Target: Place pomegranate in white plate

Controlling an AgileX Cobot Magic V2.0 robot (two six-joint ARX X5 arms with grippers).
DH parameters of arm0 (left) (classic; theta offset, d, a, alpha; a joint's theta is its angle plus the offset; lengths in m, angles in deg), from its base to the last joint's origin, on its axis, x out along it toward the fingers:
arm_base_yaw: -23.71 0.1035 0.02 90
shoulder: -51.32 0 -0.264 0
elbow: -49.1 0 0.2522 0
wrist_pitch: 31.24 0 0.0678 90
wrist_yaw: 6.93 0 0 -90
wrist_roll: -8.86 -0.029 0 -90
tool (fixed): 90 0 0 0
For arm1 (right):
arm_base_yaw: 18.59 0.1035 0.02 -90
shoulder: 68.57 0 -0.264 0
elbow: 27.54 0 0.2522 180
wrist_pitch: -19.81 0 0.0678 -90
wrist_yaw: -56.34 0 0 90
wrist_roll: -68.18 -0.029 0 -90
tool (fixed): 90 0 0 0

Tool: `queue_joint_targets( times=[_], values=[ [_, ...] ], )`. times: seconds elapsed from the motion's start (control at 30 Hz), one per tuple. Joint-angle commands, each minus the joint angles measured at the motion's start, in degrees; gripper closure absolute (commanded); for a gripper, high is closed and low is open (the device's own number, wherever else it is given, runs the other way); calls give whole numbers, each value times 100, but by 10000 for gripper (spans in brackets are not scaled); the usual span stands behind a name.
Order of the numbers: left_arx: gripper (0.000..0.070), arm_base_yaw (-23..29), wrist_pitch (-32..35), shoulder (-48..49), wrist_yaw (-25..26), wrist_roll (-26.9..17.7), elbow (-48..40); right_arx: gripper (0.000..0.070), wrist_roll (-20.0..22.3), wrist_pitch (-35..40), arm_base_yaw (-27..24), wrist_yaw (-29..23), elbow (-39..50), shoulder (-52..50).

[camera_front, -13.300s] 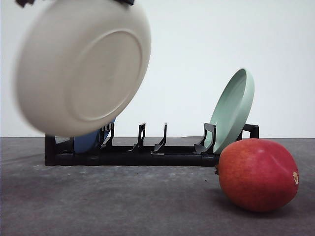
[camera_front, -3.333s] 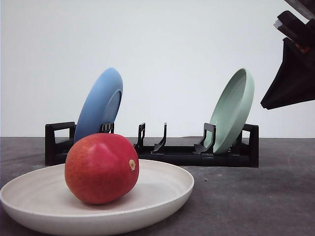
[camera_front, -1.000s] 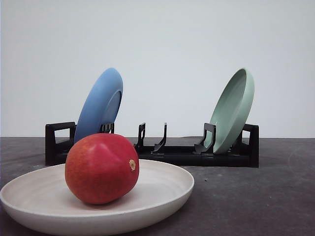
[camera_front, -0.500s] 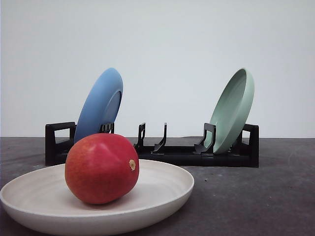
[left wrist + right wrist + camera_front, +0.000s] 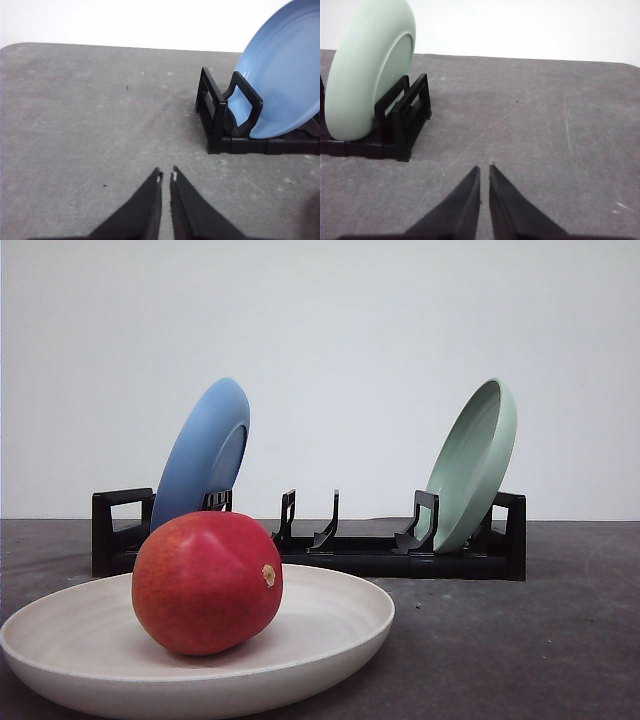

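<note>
right claw (image 5: 484,172): tips nearly touching, empty | pale green plate (image 5: 367,75): upright in black rack (image 5: 402,122) | grey table (image 5: 545,130)

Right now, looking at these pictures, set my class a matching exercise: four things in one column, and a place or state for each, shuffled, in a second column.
Column one:
1. large red oval pomegranate
2. wide off-white round plate
3. blue round plate
4. pale green round plate

Column two:
A. leaning in the right end of the black dish rack
B. lying flat on the grey table
C. resting inside a plate
D. leaning in the left end of the black dish rack

Pairs: 1-C, 2-B, 3-D, 4-A
</note>
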State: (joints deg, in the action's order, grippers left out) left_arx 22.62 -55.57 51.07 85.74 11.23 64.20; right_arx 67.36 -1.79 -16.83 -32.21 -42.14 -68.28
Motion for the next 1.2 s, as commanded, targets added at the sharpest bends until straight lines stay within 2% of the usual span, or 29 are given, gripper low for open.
queue_joint_targets(
  times=[0.0, 1.17],
  values=[
    [689, 4, -9, 2, -17, -39, -66, 671, 39, 57, -2, -2, 22, -9],
    [689, 4, -9, 4, -17, -39, -66, 671, 39, 57, -2, -2, 22, -9]
  ],
)
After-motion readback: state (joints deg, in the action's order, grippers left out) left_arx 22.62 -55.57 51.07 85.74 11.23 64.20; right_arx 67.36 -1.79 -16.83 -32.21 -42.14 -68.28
